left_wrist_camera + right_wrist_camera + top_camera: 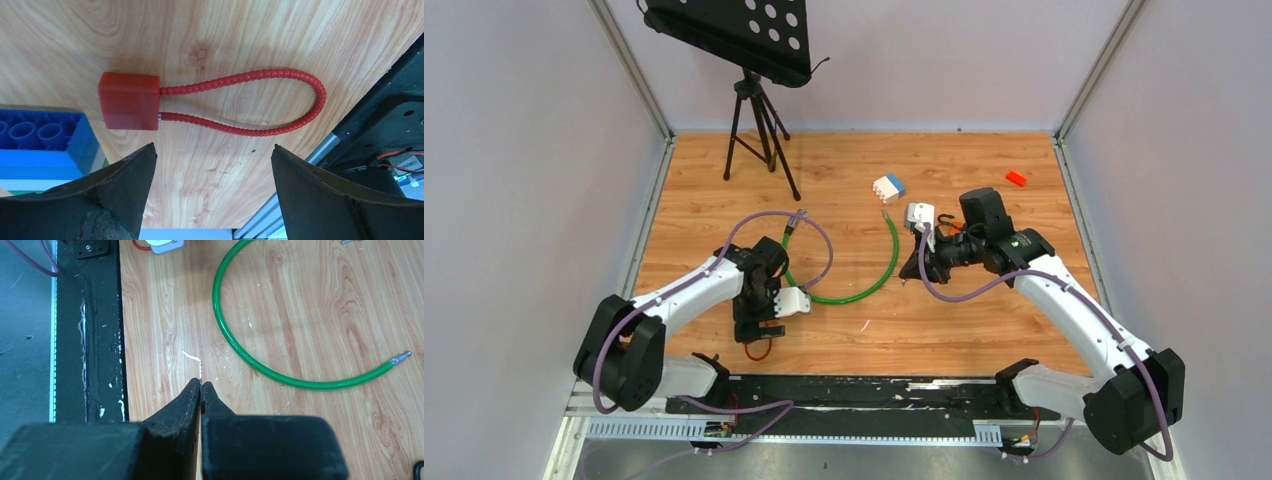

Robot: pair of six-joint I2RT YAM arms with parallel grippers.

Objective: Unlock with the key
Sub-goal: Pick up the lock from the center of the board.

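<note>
Light wood-grain tabletop (984, 330), plain grey walls (524, 150) around it, black tripod stand (759, 130) back at 11 o'clock. The red cable lock (129, 101) lies flat around 7 o'clock: a squarish plastic body with a ribbed loop. It sits under the left gripper (212, 150), jaws spread wide, holding nothing. There's a studded blue brick (40, 142) beside the lock. The right gripper (201, 385) is pinched closed near a glossy green hose (280, 375); can't tell if it's pinching anything.

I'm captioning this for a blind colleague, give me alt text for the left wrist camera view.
A red cable lock, a square body with a looped beaded cable, lies on the wooden table ahead of the left gripper, whose jaws stand open. A blue brick sits at the left edge.
</note>
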